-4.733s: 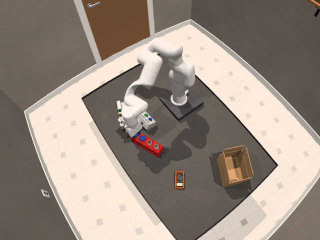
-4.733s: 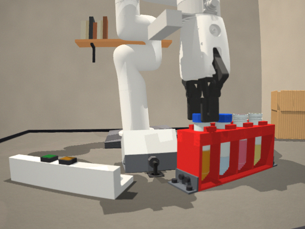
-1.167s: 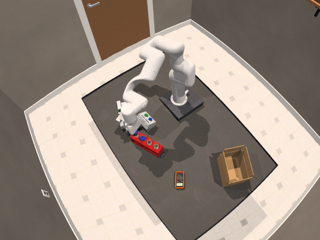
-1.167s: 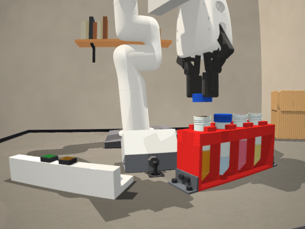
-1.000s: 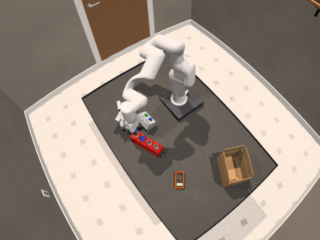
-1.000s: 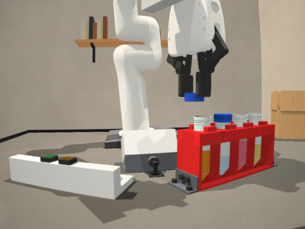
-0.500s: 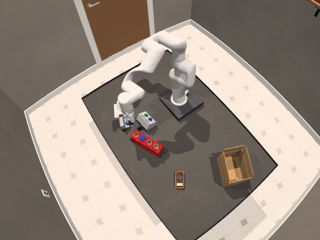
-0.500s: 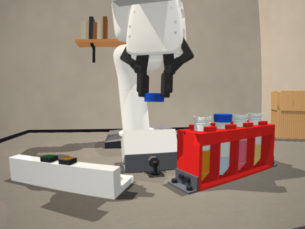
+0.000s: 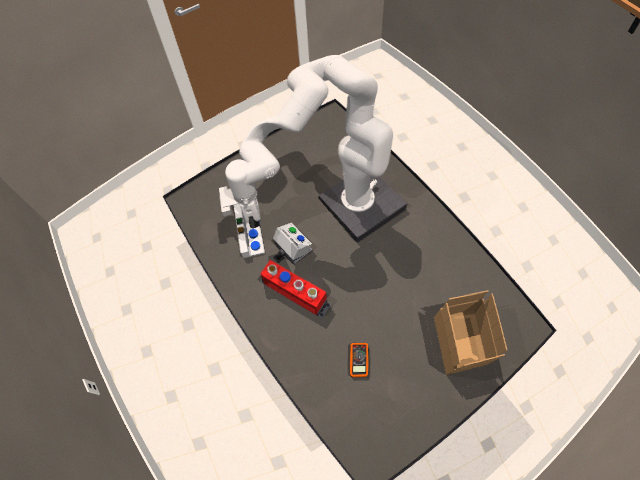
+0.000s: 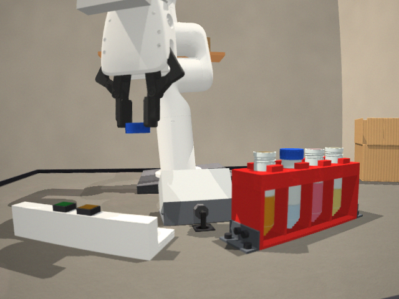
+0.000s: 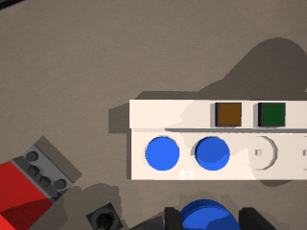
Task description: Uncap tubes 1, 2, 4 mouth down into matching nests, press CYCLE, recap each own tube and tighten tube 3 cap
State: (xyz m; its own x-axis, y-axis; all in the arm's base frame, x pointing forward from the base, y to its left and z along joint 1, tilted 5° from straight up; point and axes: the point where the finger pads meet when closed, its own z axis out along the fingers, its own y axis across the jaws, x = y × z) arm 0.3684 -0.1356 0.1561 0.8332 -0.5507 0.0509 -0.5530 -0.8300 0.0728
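Two blue caps [image 11: 162,153] already sat mouth down in the white cap tray [image 11: 144,115] ahead of the gripper [image 10: 138,119]. Its black fingers pinched a third cap [image 10: 137,128], a short smooth blue disc, held flat and high above the tray, likely to drop squarely into an empty round nest [image 11: 263,153] ahead and right.

An open brown cardboard box [image 9: 469,330] and an orange handheld multimeter [image 9: 358,360] rest well apart on the dark floor mat [image 9: 403,403].
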